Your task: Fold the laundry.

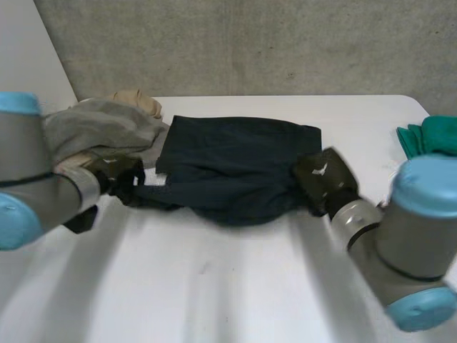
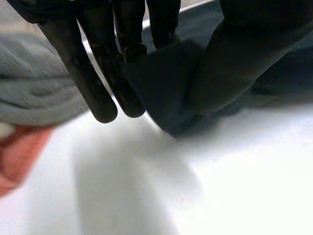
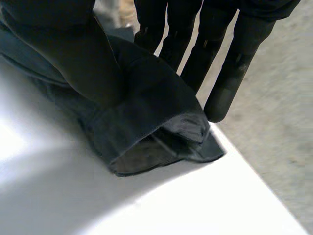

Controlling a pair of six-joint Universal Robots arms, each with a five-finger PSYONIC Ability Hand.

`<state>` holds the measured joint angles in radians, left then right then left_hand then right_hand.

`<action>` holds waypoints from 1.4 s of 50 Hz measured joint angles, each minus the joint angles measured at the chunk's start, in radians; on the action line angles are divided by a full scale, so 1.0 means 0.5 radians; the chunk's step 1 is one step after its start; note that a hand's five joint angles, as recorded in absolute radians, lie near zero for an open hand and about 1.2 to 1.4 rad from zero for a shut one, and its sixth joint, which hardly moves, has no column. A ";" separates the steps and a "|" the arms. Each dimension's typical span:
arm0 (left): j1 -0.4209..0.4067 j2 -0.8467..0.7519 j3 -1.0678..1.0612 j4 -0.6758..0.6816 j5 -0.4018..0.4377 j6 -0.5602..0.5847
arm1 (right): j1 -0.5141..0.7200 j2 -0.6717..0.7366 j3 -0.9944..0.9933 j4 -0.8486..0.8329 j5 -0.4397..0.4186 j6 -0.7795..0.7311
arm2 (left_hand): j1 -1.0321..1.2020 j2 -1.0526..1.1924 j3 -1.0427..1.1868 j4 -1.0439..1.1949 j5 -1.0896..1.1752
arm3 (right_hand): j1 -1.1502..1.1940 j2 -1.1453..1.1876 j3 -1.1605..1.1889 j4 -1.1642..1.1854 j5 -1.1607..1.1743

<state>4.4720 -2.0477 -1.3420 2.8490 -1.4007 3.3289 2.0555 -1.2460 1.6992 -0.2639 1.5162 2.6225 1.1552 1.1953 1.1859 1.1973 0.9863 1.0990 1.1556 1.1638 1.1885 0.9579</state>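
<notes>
A dark navy garment (image 1: 235,164) lies spread across the middle of the white table (image 1: 214,286), its near edge bunched and lifted. My left hand (image 1: 118,179) grips the garment's near left corner. In the left wrist view the cloth (image 2: 166,83) is pinched between the thumb and the fingers (image 2: 100,88). My right hand (image 1: 325,179) holds the near right corner. In the right wrist view the hemmed corner (image 3: 146,117) is pressed between the thumb and the fingers (image 3: 220,58).
A heap of grey clothing (image 1: 100,128) with a beige piece (image 1: 139,102) sits at the far left, touching the navy garment. Green cloth (image 1: 428,136) lies at the right edge. Beside my left hand I see grey fabric (image 2: 34,83) and something orange (image 2: 19,152).
</notes>
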 measured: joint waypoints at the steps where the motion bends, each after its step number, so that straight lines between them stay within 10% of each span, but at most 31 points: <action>1: 0.006 0.103 -0.034 -0.040 -0.002 0.026 | -0.020 -0.090 -0.021 0.089 -0.007 -0.012 | 0.000 0.000 0.000 0.000 0.000 | 0.000 0.000 0.000 0.003 0.000; 11: 0.026 1.052 -0.318 -0.218 0.000 0.293 | -0.243 -0.702 -0.367 1.008 -0.196 -0.202 | 0.000 0.004 0.007 0.002 0.000 | 0.000 0.019 0.000 0.015 0.025; 21: -0.159 1.168 -0.474 -0.318 -0.045 0.363 | -0.321 -0.728 -0.479 1.328 -0.307 -0.323 | 0.000 0.005 0.007 0.002 0.030 | 0.000 0.029 0.000 0.015 0.064; 37: -0.176 0.124 0.334 0.380 -0.174 0.447 | -0.205 0.117 -0.811 0.721 -0.044 -0.120 | 0.000 0.008 0.015 0.010 0.031 | 0.000 0.029 0.000 0.017 0.065; 51: -0.064 0.149 1.041 1.370 -0.036 -0.335 | -0.106 0.182 -1.424 -0.676 0.151 0.471 | 0.000 0.008 0.016 0.010 0.032 | 0.000 0.029 0.046 0.023 0.075; 70: -0.143 0.123 0.043 0.939 -0.108 -0.139 | -0.151 0.630 -1.160 -0.156 -0.237 0.313 | 0.000 0.010 0.016 0.010 0.040 | 0.000 0.029 0.046 0.023 0.093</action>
<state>4.4003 -1.9861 -1.3206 3.3186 -1.4546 3.2593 1.9798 -0.9312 1.1190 -0.3417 1.3979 2.7789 1.1552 1.2002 1.1938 1.2023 1.0062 1.0991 1.1699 1.1869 1.2000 1.0043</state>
